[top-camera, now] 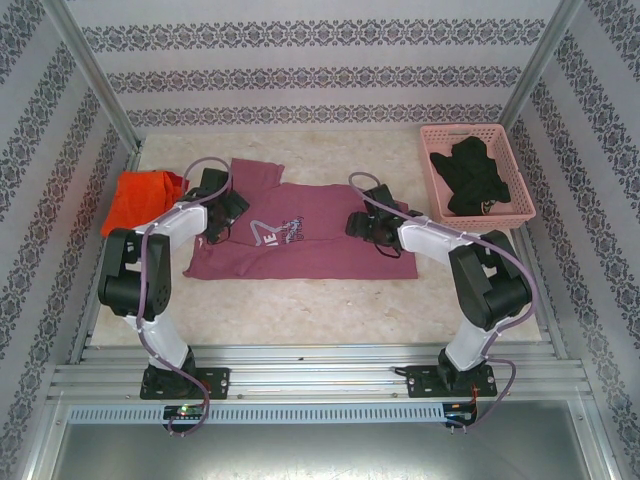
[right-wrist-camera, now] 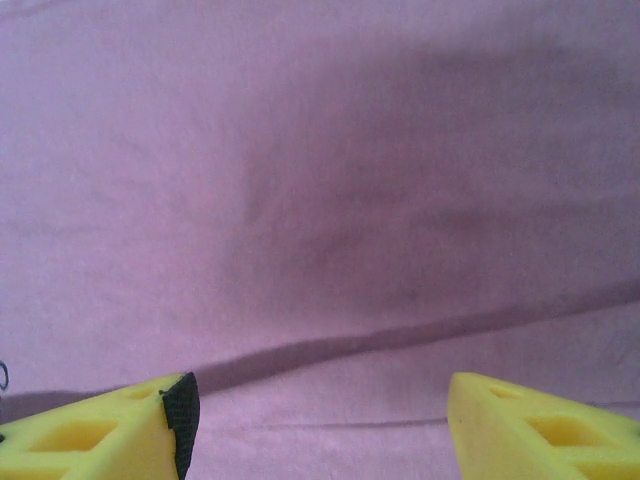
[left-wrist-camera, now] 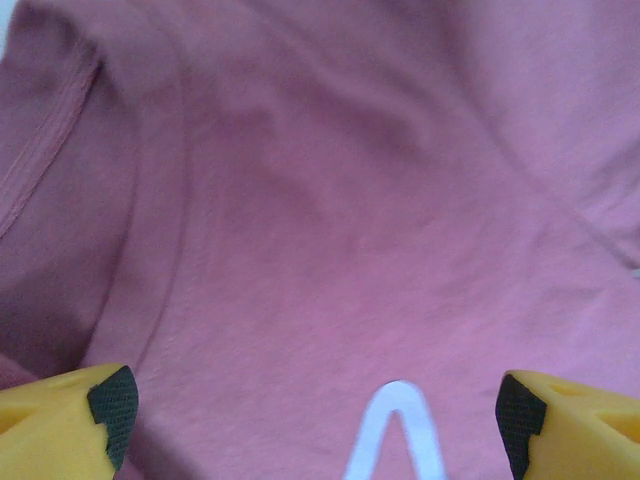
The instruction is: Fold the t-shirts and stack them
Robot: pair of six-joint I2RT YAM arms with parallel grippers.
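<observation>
Beige bench point(top-camera: 300, 310) carries maroon t-shirt point(top-camera: 320, 245), lying under both claws. Left claw point(left-wrist-camera: 315, 420) gapes over white print point(left-wrist-camera: 398, 425); right claw point(right-wrist-camera: 320, 420) also open, nothing gripped. Orange t-shirt point(top-camera: 140, 200) lies left of the left claw. First fold already made; next, pinch an edge.

**Site finding: enclosed robotics test cell, not a household**

The premises are a laboratory-type robot cell. Bare aluminium frame posts point(top-camera: 95, 75) carry the wall panels point(top-camera: 320, 60), which are faced with a repeating floral-stripe print and read as a backdrop rather than a built room. The left arm point(top-camera: 130, 285) and right arm point(top-camera: 490, 285) are bolted to a slotted aluminium rail point(top-camera: 320, 372) at the near edge of a pale speckled worktop point(top-camera: 330, 310). Loose cables point(top-camera: 190, 412) hang at the bases. The domestic items are few and laid out like props: a maroon t-shirt point(top-camera: 330, 250) partly folded, an orange t-shirt point(top-camera: 135, 200) at the left edge, and a pink basket point(top-camera: 465, 129) of dark clothing point(top-camera: 470, 180) at the far right.
</observation>
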